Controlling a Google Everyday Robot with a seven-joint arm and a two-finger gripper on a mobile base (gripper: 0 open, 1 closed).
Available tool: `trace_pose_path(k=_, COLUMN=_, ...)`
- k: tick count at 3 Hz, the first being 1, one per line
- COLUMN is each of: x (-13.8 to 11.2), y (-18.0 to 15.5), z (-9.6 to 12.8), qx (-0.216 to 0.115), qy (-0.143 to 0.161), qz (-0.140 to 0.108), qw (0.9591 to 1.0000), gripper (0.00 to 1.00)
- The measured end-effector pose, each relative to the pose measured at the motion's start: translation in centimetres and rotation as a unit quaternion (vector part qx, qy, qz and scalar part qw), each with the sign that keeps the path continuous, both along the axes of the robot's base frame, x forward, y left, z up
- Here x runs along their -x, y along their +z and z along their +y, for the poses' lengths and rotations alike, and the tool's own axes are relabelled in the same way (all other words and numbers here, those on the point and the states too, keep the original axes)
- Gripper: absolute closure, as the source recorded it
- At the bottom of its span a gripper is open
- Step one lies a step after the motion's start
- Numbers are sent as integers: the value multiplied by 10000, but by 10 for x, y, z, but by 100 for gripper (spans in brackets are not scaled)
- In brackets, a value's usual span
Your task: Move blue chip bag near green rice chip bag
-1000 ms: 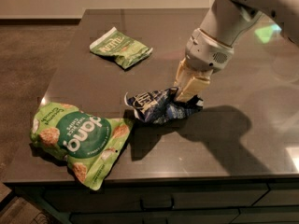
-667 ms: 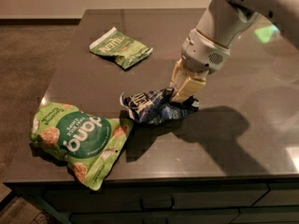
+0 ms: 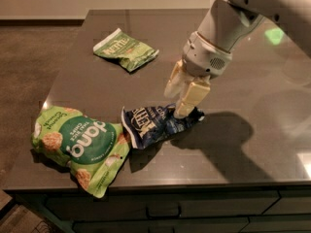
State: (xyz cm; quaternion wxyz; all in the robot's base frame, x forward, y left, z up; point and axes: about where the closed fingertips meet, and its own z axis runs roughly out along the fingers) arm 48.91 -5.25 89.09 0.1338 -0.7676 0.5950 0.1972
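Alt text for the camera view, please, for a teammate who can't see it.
The small wrinkled navy-blue foil chip bag lies on the dark grey countertop, its left edge against the large bright green rice chip bag. The cream end effector, open, hangs over the blue bag's right end. A smaller green, white-topped bag lies farther back.

A smooth, rounded white arm casing (image 3: pixel 233 23) is seen at the far right, narrowed to a pale grey dotted wrist collar (image 3: pixel 206 59). The gripper (image 3: pixel 176 104), near the scene's middle, is made of two blocky cream fingers (image 3: pixel 193 97), parted.
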Motion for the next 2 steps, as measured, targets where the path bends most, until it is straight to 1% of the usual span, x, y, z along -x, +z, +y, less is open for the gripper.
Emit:
trace_pose_path(k=1, x=-3, y=0, z=3, qx=-28, qy=-19, qz=-52, qw=10000, gripper=0)
trace_pose_path(k=2, x=-3, y=0, z=3, qx=-28, qy=-20, qz=-52, qw=10000, gripper=0)
